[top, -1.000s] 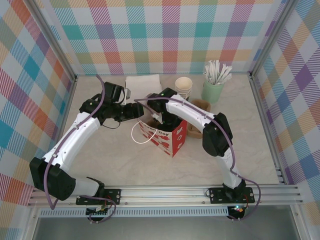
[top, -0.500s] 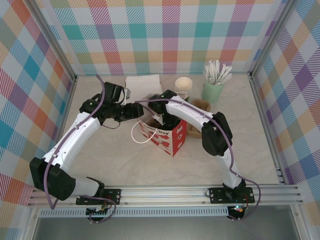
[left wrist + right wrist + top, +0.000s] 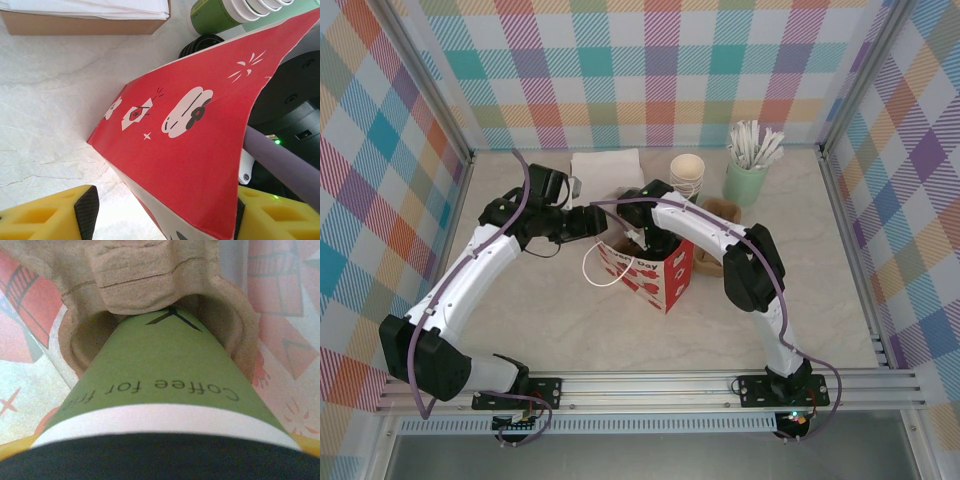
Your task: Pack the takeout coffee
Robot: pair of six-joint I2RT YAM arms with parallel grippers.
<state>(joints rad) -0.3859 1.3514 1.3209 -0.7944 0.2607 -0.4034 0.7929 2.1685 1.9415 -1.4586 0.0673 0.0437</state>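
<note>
Pinching the takeout coffee (image 3: 160,385) in the right gripper (image 3: 160,452), with yellow fingers (image 3: 10,454) pressing against both flanks by the black lid, closed only as far as the cup is allowing. Showing a matte green wall with black "Coffee for" lettering and a white band just above the lid at 6 o'clock. Pointing the narrow base toward 12 o'clock, reaching into a round well of the brown pulp carrier (image 3: 135,265) inside the red bag (image 3: 645,275). Bracketing the bag's rim at its 10 o'clock with the left gripper (image 3: 165,220), fingers spreading wide, one pad touching the paper and the other standing apart.
</note>
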